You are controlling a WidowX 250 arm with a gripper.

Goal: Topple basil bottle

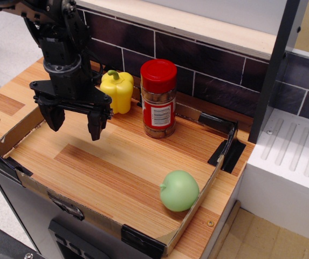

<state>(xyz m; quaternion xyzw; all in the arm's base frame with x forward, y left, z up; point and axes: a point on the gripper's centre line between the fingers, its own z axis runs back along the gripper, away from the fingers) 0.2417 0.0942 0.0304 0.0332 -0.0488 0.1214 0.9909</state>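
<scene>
Tool wide open, empty, left of upright basil bottle

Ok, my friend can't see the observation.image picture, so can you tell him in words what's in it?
A black robot gripper hangs open above a wooden tabletop edged with cardboard, left of an upright basil bottle with a red cap. A yellow bell pepper sits behind the gripper by the dark tiled wall, and a pale green ball-like fruit rests near the front right edge.
</scene>
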